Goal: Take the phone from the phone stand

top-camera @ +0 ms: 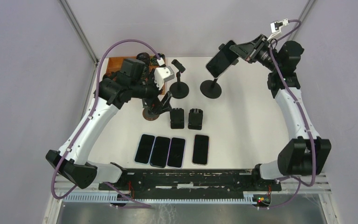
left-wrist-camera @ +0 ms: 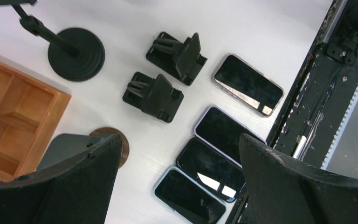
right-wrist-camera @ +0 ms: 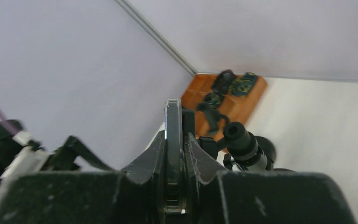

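Phone: a stiff, glass-faced slab (top-camera: pixel 221 59), far and right of centre, tilted on top of the phone stand (top-camera: pixel 211 88), in which it still appears to be seated.
Right gripper (top-camera: pixel 235 53): fingers drawn narrow onto the phone's two faces. My wrist view shows the phone edge-on between the pads.
Handling (my judgement): light and rigid, but slippery and breakable. I would grip across the faces near one end and draw it out along the cradle, because a sideways tug could tip the stand.
Left gripper (left-wrist-camera: pixel 179 140): fingers wide, holding nothing, hovering left of centre above a brown-based stand (top-camera: pixel 150 114).
Neighbours: empty stand (top-camera: pixel 181 88) just left of the phone stand; two black holders (top-camera: pixel 176 118); four flat phones (top-camera: pixel 160 151) in a near row; wooden tray (top-camera: pixel 114 62) far left.
Obstruction: the empty stand is the closest thing.
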Available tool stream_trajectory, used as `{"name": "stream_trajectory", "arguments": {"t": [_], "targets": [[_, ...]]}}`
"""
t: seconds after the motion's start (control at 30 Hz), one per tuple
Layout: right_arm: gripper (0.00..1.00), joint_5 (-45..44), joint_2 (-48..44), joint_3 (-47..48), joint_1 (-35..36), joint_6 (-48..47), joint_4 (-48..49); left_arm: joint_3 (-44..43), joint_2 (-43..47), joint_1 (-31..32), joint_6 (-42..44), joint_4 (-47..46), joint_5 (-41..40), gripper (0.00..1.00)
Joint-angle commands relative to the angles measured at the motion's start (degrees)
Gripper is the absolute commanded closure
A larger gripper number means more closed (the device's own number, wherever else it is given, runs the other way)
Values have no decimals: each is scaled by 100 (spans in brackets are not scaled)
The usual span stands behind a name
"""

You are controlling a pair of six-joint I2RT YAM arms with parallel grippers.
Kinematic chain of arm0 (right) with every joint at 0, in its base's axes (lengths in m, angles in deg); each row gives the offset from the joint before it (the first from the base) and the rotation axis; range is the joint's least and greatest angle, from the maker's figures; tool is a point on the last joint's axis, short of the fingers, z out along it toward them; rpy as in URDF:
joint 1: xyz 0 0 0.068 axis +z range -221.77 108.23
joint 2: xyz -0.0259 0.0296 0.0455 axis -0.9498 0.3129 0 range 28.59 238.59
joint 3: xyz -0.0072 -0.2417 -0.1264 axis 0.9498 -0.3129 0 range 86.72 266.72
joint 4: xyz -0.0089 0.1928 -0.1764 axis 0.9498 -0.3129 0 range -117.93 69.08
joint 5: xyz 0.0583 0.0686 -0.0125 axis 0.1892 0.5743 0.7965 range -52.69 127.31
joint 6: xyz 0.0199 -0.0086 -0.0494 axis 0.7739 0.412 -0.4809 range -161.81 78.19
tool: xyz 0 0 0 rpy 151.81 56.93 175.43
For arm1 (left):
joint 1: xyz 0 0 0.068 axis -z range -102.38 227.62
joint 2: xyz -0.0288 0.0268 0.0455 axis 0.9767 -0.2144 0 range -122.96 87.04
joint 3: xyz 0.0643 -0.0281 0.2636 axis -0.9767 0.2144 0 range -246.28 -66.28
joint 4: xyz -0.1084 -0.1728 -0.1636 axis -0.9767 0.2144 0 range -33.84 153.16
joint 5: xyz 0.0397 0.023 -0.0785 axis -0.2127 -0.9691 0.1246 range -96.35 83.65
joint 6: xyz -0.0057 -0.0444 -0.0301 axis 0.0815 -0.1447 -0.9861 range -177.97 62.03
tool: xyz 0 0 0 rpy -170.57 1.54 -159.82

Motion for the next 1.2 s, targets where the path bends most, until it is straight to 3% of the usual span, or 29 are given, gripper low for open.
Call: {"name": "stream_trajectory", "arguments": {"t": [0.0, 0.23, 0.4, 0.73, 1.17], "targets": [[100, 380, -1001, -262, 17, 1304, 1743, -114, 114, 9, 4, -845, 486, 0], [100, 586, -1704, -1219, 150, 2560, 3211, -177, 69, -134, -235, -1494, 1387, 3], [100, 633, -1859, -1533, 588, 3156, 3929, -382, -43, -166, -79, -1572, 1490, 2], [100, 413, -1914, -1717, 1916, 3165, 4186, -309, -159, -179, -10, -1455, 3104, 0], [100, 142, -1659, -1799, 2950, 3262, 4906, -419, -101, -179, 679, -615, 3923, 0]]}}
